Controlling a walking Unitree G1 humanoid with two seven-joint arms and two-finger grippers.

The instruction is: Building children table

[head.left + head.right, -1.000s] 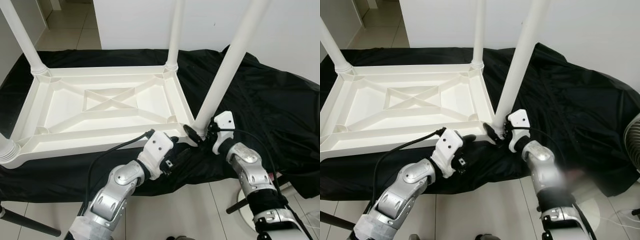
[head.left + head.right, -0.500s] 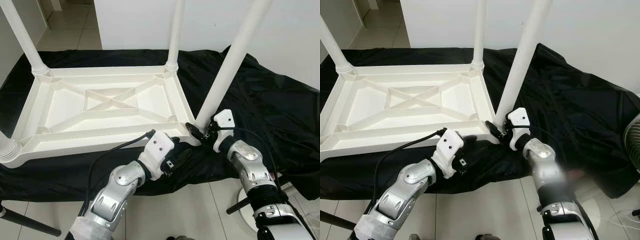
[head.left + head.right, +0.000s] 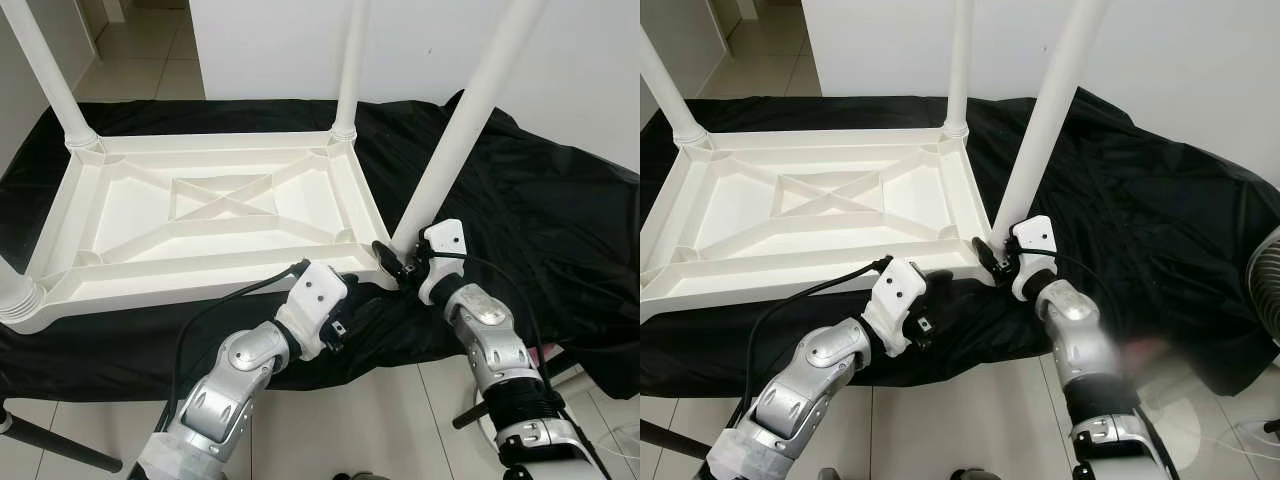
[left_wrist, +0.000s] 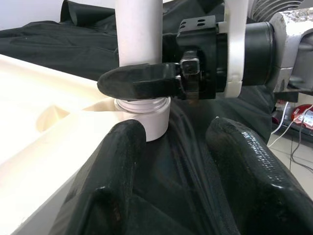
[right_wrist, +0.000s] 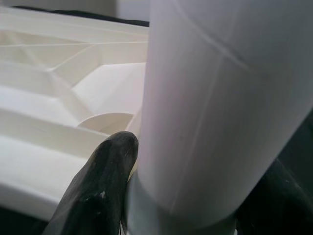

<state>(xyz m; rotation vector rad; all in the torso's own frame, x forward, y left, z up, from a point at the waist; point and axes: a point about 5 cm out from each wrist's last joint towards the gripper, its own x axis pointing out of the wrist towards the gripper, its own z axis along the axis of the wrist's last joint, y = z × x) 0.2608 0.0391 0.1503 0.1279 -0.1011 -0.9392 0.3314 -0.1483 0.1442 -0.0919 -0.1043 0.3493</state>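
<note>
A white children's table (image 3: 120,215) lies upside down on a black cloth (image 3: 540,210), with its legs pointing up. The near right leg (image 3: 458,135) stands in its corner socket (image 4: 146,117), leaning slightly to the right. My right gripper (image 3: 399,262) is shut on the base of this leg; one finger (image 5: 100,183) presses its side and the other finger (image 4: 139,82) crosses in front of it. My left gripper (image 4: 181,161) is open just before the same corner, low over the cloth, with both fingers (image 4: 115,178) apart and empty.
Three more legs stand at the far left (image 3: 45,70), the far middle (image 3: 350,65) and the near left corner (image 3: 14,295). A white wall (image 3: 420,40) rises behind. Tiled floor (image 3: 370,420) lies before the cloth, with a stand base (image 3: 490,415) and a fan (image 3: 1268,290) at the right.
My right forearm has shifted slightly to the left and its gripper has turned a little around the leg's base. The left arm has stayed where it was.
</note>
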